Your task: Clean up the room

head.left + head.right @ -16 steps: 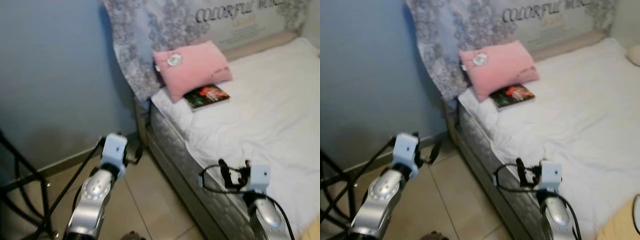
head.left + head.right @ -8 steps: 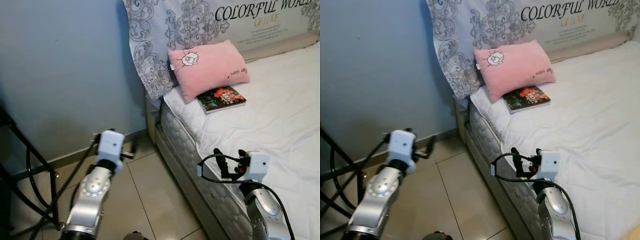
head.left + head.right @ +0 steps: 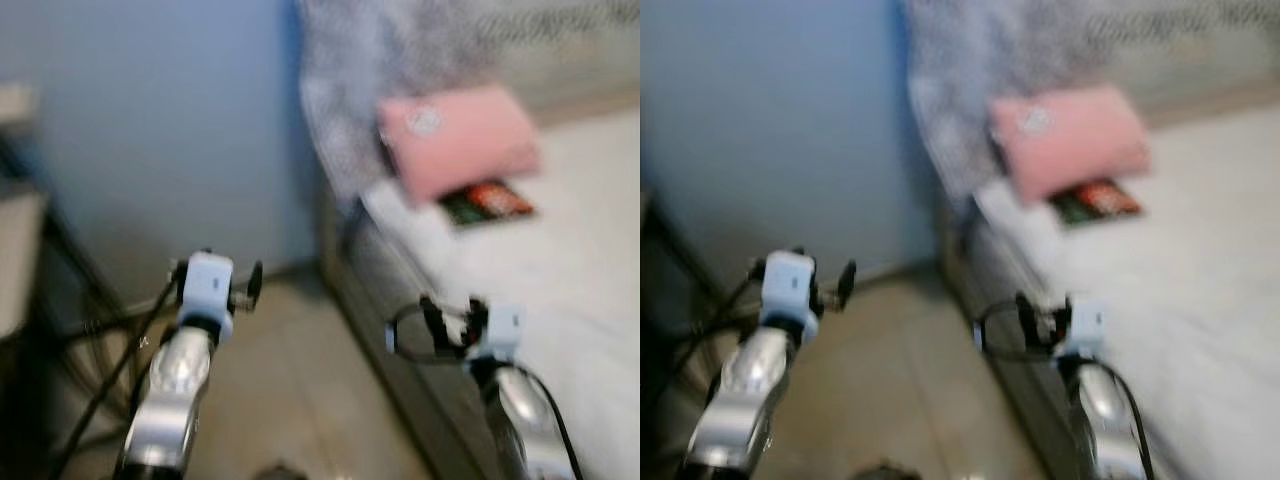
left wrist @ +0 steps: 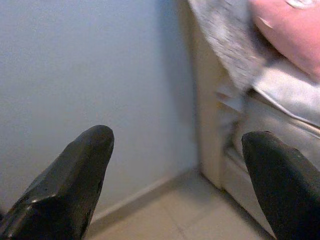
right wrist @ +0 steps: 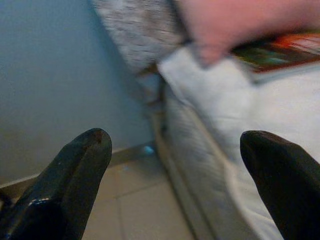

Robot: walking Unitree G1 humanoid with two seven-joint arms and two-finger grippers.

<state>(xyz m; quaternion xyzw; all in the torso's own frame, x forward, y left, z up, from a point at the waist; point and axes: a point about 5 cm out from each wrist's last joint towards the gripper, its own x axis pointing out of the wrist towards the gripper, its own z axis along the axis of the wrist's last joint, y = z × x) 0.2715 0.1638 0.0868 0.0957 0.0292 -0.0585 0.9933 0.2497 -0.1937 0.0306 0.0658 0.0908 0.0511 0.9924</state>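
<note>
**A:** Start close in. What are the hands doing?

**B:** The left hand [image 3: 243, 287] is raised over the tiled floor [image 3: 290, 400], fingers spread wide with nothing between them. The right hand [image 3: 446, 318] is at the edge of the bed [image 3: 570, 290], fingers likewise parted and empty (the wrist views show a broad gap on both).

**A:** And beyond that?

**B:** To the robot's left, a dark metal frame [image 3: 70, 300] with cables near its foot. Further up the bed, a book [image 3: 487, 201] lies flat on the white sheet, its far end tucked just under a pink pillow [image 3: 455, 140] that leans on a patterned cloth draped over the headboard.

**A:** Where's the risk?

**B:** The head views are smeared, so I'd judge the robot is moving. If the book is the item to tidy, it's well away from either hand. Reaching with the picture this blurred could land the fingers on the pillow instead, or drag the sheet.

**A:** Anything lower down?

**B:** The right arm is close to the mattress side and could scrape it (its own cable loop might snag too). The left arm is close enough to the frame and cables to catch on them.
</note>
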